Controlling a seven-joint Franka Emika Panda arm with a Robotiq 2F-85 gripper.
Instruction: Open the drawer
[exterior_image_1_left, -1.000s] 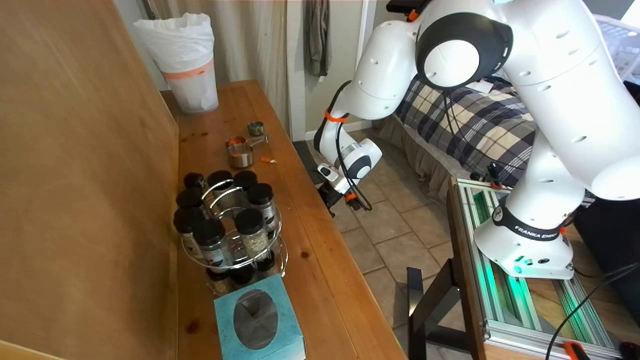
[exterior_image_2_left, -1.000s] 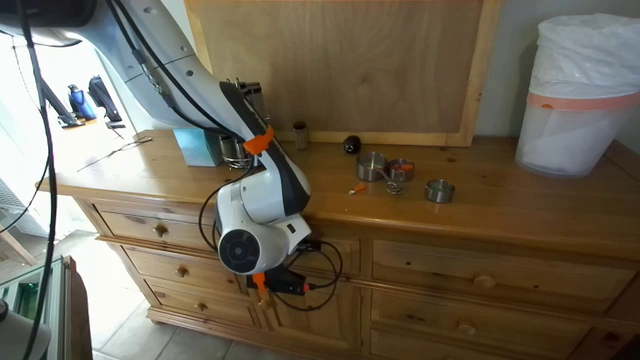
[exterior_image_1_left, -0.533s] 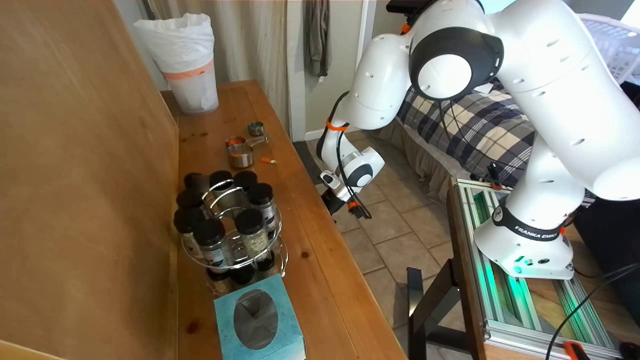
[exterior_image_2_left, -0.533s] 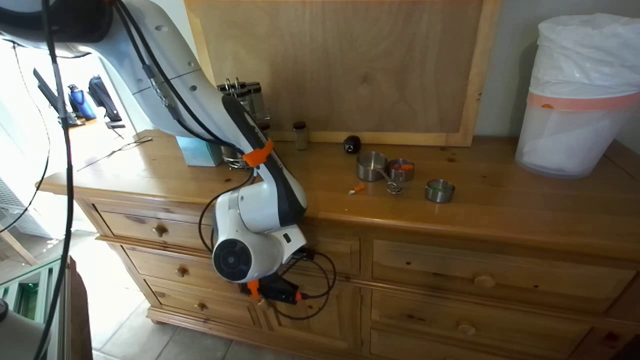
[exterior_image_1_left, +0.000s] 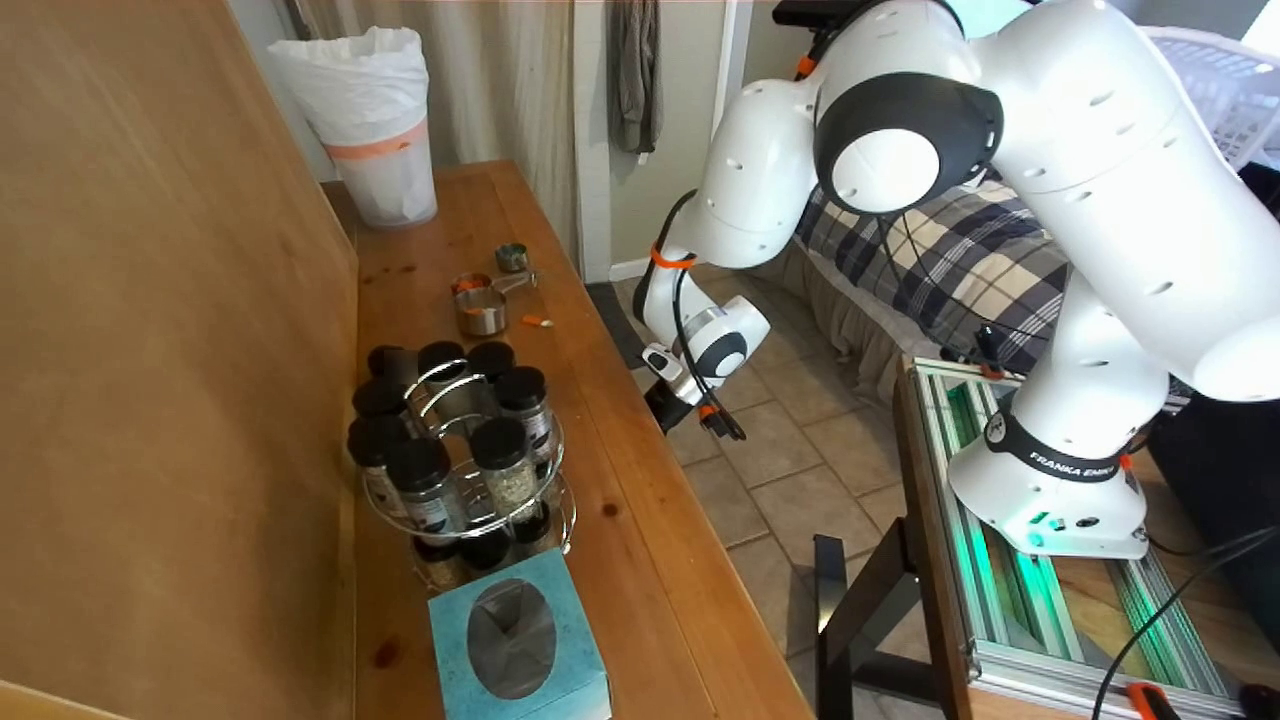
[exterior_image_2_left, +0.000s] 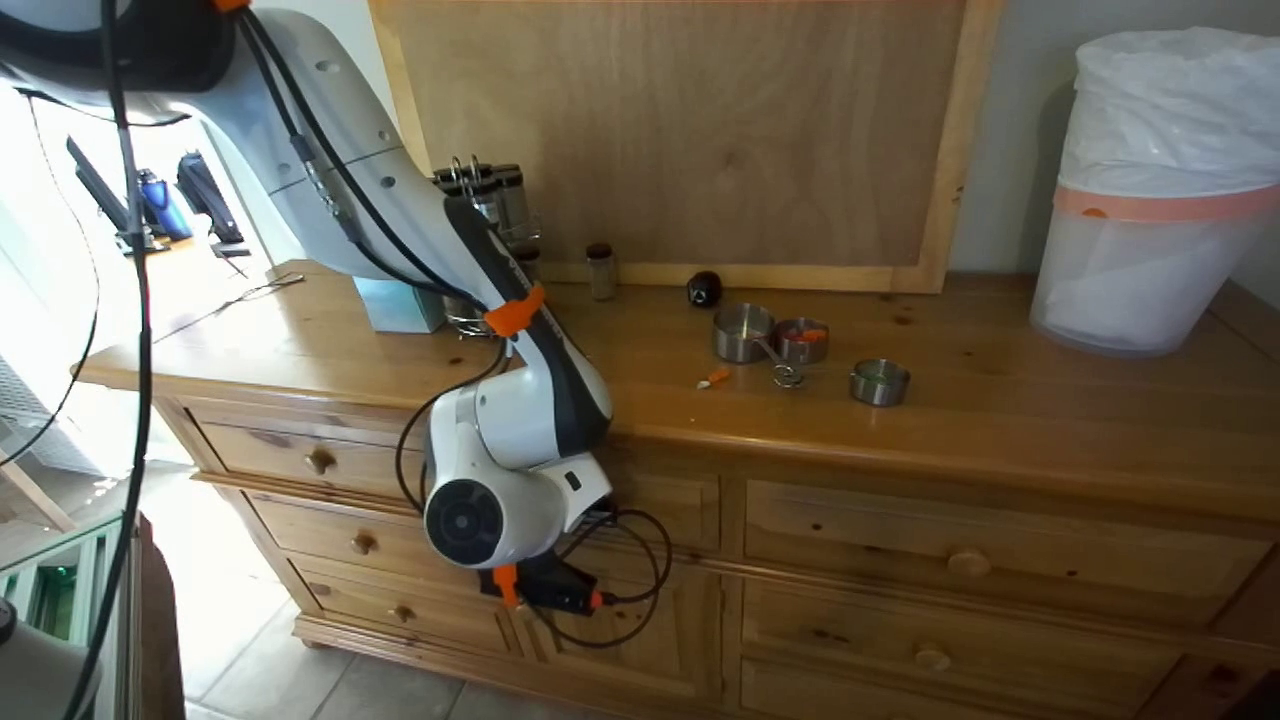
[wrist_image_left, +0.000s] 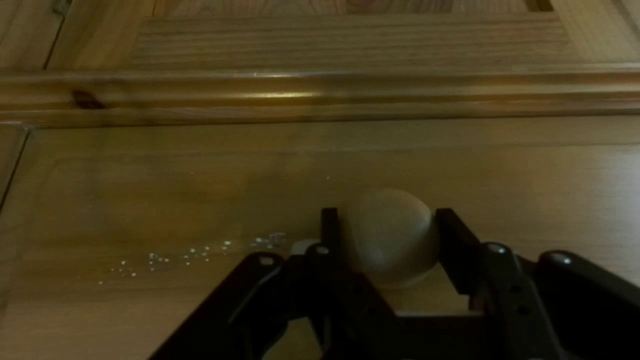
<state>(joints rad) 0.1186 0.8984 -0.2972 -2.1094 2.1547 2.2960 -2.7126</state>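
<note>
In the wrist view the jaws stand astride a round wooden knob, a finger at each flank with no gap to be made out, so they look closed on it; how firmly cannot be told. The knob sits on the front of the drawer, which spreads behind the jaws and out to both sides of them. A rounded moulding runs past their tips, towards the top of this view, with only a thin dark line between it and the drawer. The step in hand seems to be the pull, best made straight back from the front, level and unhurried, with no roll of the jaws, since a round knob may slip or turn.

In an exterior view the arm hides the jaws with its own bulk. A strip of the drawer shows just beside their place, beneath the tabletop; it looks flush, so the opening has probably yet to begin.

In an exterior view the tips of the jaws are lost behind the edge of the tabletop. Spice jars stand there, higher than the jaws; a jerk on the knob could rattle them.
</note>
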